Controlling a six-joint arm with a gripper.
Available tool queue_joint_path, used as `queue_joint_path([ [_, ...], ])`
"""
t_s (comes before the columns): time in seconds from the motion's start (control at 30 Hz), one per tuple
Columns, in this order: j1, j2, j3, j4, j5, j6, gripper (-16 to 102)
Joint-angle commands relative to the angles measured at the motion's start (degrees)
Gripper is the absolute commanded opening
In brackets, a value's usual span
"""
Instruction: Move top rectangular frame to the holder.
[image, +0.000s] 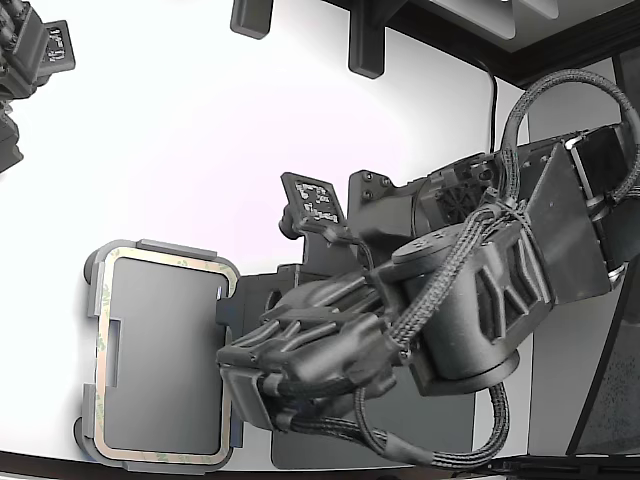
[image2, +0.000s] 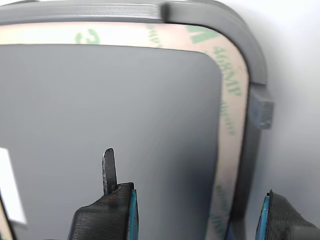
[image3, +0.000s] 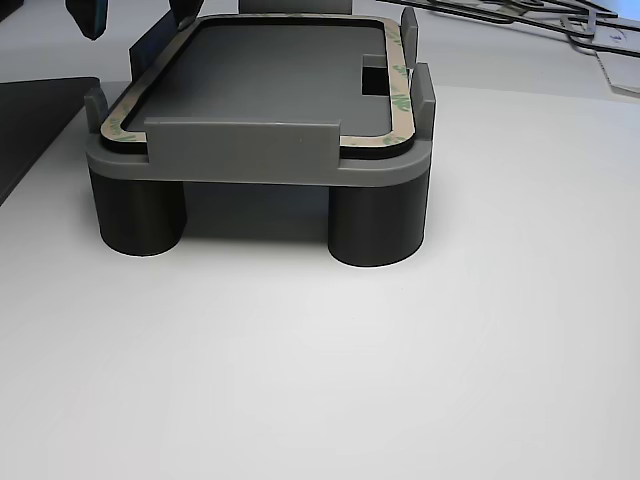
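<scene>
The beige-tan rectangular frame (image: 100, 340) with greenish print lies flat inside the light grey holder (image: 175, 246) at the exterior view's lower left. The wrist view shows its strip (image2: 232, 115) seated within the holder's raised rim (image2: 245, 45). My gripper (image2: 192, 200) is open and empty, its jaws standing either side of one long strip of the frame, just above it. In the other view the frame (image3: 398, 100) sits on the holder (image3: 250, 150), which stands on round feet, and my gripper (image3: 135, 12) hangs over its far edge. In the exterior view my arm hides the fingertips.
A dark grey mat (image: 300, 440) lies under my arm beside the holder and also shows in the other view (image3: 30, 130). A second arm (image: 30, 60) stays at the exterior view's top left. A small black marker board is mounted on my wrist.
</scene>
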Motion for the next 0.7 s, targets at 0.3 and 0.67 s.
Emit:
queue_joint_path([
  [0.3,0.09,17.05,3.08,-5.98,22.68,-45.97,100],
  [0.67,-16.88,50.01,34.98,-26.89,10.2,-94.92,100],
])
